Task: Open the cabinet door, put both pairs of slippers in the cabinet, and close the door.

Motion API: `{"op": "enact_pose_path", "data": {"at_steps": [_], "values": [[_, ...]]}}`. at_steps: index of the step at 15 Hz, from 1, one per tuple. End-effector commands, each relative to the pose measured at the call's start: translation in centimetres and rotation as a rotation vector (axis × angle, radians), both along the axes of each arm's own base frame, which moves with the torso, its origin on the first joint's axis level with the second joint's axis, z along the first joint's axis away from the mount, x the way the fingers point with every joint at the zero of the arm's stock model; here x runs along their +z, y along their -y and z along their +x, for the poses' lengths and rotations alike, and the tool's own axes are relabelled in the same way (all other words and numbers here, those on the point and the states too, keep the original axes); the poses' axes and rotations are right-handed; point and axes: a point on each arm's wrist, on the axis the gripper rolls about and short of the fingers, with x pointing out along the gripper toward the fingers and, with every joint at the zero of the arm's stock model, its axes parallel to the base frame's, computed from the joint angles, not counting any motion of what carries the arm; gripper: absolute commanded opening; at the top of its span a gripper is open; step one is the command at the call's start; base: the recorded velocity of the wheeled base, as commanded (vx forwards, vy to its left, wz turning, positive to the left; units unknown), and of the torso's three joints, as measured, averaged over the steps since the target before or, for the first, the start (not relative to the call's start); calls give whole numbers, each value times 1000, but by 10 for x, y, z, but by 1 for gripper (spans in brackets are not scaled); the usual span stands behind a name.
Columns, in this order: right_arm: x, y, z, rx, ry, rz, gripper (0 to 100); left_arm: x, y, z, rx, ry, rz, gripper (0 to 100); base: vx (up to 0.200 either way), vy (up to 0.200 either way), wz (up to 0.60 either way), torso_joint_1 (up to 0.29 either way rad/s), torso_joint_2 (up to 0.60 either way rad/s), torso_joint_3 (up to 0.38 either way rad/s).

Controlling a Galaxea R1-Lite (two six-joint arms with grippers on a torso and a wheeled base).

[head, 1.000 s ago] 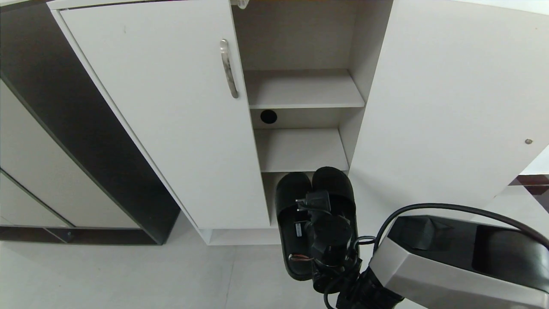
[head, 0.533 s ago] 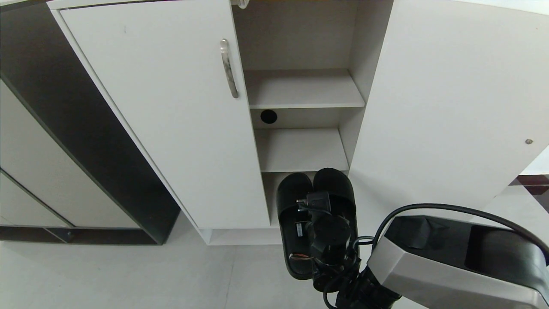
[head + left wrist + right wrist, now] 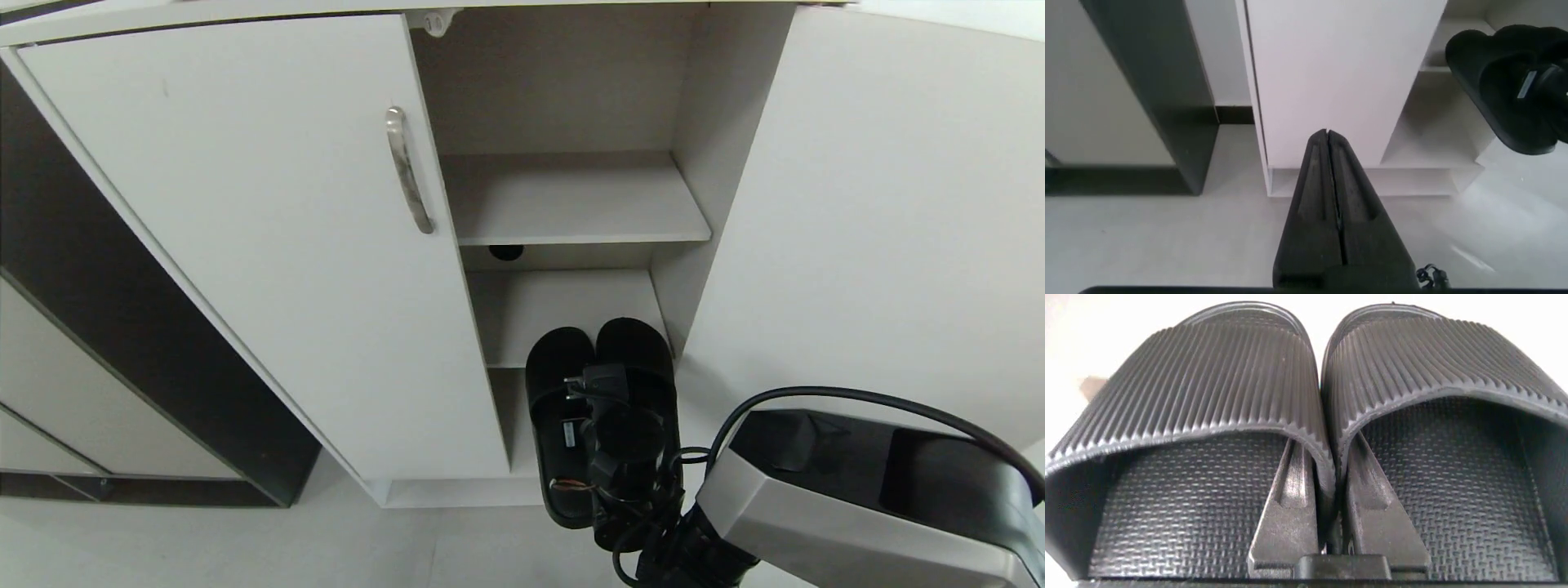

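Head camera shifted; grip unchanged. Right wrist view: right gripper (image 3: 1327, 461) pinches both slippers' (image 3: 600, 380) inner straps. Left gripper (image 3: 1328, 140) closed, empty.

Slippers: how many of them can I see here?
2. Both are black, side by side: the left slipper and the right slipper, pinched together by the right gripper before the open cabinet. Another pair may be out of sight.

Two black slippers (image 3: 633, 347) (a single pair). One cabinet (image 3: 694, 98) with two doors (image 3: 245, 204), one handle (image 3: 408, 171), two shelves (image 3: 571, 200), one bottom compartment (image 3: 506, 416) below them, and one round hole (image 3: 506, 251) in its back panel.
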Motion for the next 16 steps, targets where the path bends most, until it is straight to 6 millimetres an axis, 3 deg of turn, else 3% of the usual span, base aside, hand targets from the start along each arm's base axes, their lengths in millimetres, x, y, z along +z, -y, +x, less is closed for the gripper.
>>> {"op": "enact_pose_path", "data": {"at_steps": [1,3,7,13,16], "values": [[-2,0,2,0,-2,-3,0,0,0,0,1,-2,-1,0,200,0,0,-2,-2,7],[-4,-2,7,-5,-6,-8,0,0,0,0,1,-2,-1,0,200,0,0,5,-3,-5],[-2,-5,26,-27,3,13,0,0,0,0,1,-2,-1,0,0,0,0,0,0,0],[16,-12,55,-21,-34,85,0,0,0,0,1,-2,-1,0,0,0,0,0,0,0],[27,-16,82,-38,-35,95,0,0,0,0,1,-2,-1,0,0,0,0,0,0,0]]}}
